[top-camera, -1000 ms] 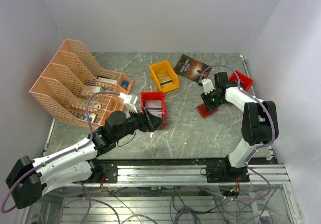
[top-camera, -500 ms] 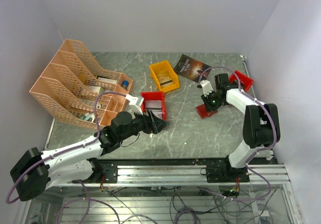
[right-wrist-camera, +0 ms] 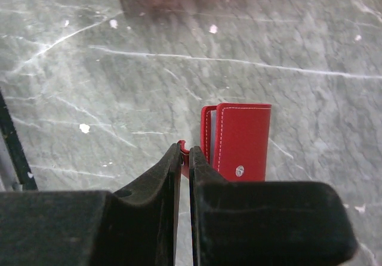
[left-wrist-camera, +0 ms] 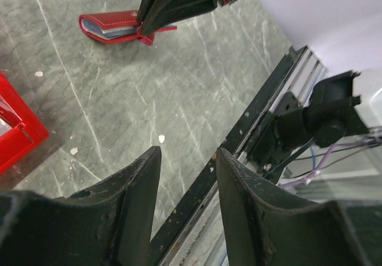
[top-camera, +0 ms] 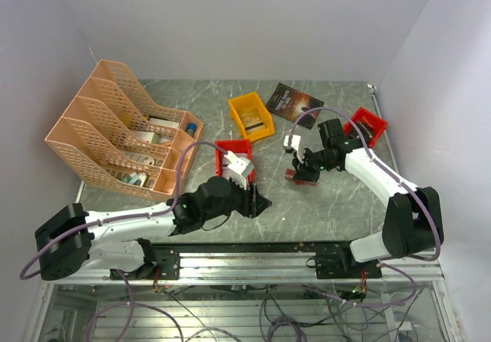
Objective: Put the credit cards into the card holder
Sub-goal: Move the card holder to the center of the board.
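Barely started tbh. The right gripper is pinched on the snap tab of the card holder, which hangs folded above the table, right of centre. The left gripper is near the front edge, fingers apart and empty. Can't spot any credit cards in the holder.

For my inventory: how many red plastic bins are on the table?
2. One red plastic bin sits in the middle, near the yellow bin; the other is at the far right.
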You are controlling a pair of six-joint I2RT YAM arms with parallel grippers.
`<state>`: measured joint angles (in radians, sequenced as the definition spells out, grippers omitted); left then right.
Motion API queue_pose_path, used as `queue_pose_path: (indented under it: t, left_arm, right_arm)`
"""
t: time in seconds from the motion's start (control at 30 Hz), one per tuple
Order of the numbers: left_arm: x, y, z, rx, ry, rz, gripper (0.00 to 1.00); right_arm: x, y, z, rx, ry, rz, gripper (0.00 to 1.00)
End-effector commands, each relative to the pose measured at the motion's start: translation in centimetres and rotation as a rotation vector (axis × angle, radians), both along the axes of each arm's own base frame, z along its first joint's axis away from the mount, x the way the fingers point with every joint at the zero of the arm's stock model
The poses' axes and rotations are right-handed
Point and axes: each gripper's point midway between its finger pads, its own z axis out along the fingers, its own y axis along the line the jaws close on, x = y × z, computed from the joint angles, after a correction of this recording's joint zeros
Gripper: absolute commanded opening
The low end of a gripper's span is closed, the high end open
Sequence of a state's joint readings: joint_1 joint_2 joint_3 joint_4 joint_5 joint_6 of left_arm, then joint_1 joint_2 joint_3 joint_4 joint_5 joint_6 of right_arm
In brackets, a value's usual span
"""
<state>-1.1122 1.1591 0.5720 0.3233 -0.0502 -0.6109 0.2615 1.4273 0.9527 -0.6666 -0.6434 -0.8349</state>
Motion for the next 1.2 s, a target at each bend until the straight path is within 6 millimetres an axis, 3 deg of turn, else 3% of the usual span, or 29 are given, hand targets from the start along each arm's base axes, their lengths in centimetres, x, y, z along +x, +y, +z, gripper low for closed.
queue_pose_path:
  t: [0.0, 0.17, 0.37, 0.53, 0.7, 0.87, 1.17]
  left_arm:
    - [0.4, -0.5, -0.1, 0.059, -0.106, 0.013, 0.53]
    - [0.4, -0.1, 0.2, 0.003, -0.123, 0.063, 0.52]
    - [0.0, 1.3, 0.5, -0.016, -0.253, 0.042, 0.46]
    - [-1.1, 1.3, -0.2, 0.054, -0.395, -0.049, 0.48]
    - [-1.7, -0.2, -1.5, 0.192, -0.553, -0.162, 0.52]
    - [-1.7, -2.5, -2.7, 0.225, -0.649, -0.232, 0.55]
    - [-0.2, -5.9, -4.6, 0.249, -0.738, -0.218, 0.57]
  right_arm:
    - [-2.4, 1.3, -0.3, 0.055, 0.051, 0.119, 0.0]
    - [-4.7, 2.5, -0.3, 0.072, 0.09, 0.246, 0.0]
    - [-6.0, 2.7, 1.1, 0.106, 0.001, 0.335, 0.0]
    - [-8.3, 1.5, -0.7, 0.075, -0.083, 0.476, 0.0]
    - [-9.2, 0.8, -1.0, 0.049, -0.231, 0.586, 0.0]
    - [-10.6, -0.3, -2.8, 0.002, -0.262, 0.73, 0.03]
    - [-10.7, -0.4, -2.9, 0.003, -0.262, 0.745, 0.04]
